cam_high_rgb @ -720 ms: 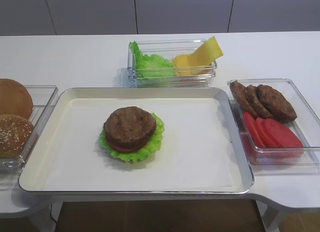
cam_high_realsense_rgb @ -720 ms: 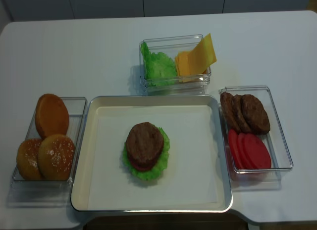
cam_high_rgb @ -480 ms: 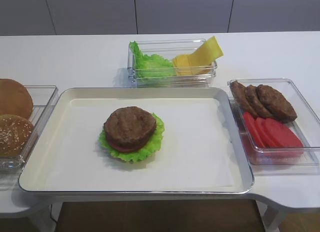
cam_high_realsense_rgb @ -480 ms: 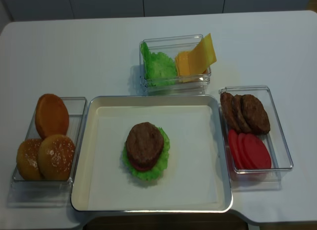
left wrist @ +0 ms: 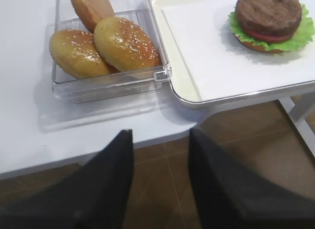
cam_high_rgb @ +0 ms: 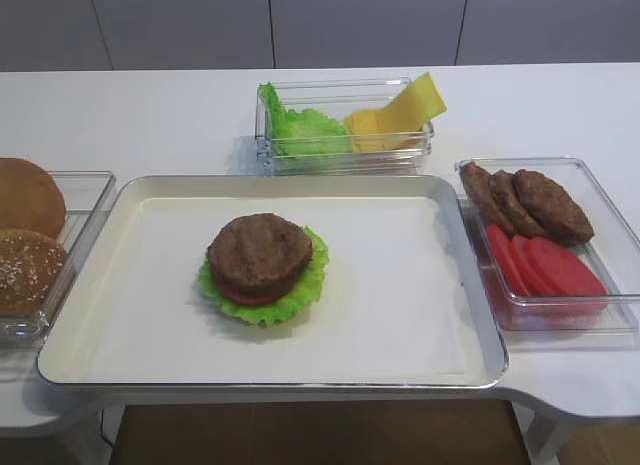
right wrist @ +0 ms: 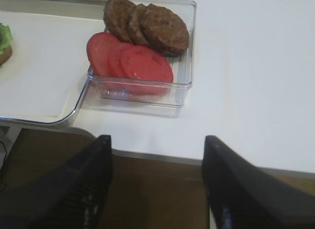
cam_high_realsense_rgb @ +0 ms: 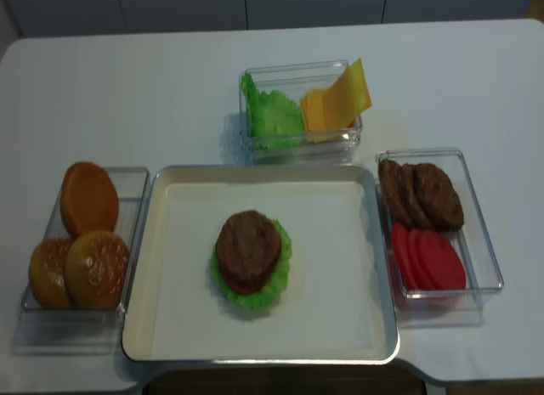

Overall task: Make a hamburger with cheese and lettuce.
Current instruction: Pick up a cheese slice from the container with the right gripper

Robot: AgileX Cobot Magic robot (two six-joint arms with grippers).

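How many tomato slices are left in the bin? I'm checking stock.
3, overlapping in the near half of the right-hand clear bin: left slice, middle slice, right slice. More could hide underneath.

The hamburger (cam_high_rgb: 261,268) shows a dark brown patty over a thin red band of tomato and a bright green frilled leaf. It sits on white paper in a cream tray (cam_high_rgb: 470,285) with a silvery rim. In the far clear box (cam_high_rgb: 345,157) the lettuce (cam_high_rgb: 300,128) is light green and the cheese (cam_high_rgb: 400,111) a smooth yellow. At right, brown patties (cam_high_rgb: 525,202) and red tomato slices (cam_high_rgb: 545,265) — plain, unpatterned. At left, golden-brown buns (cam_high_realsense_rgb: 81,246), two speckled with pale sesame seeds. The table (cam_high_realsense_rgb: 127,98) is white. Both the left gripper (left wrist: 160,189) and right gripper (right wrist: 157,189) are black.
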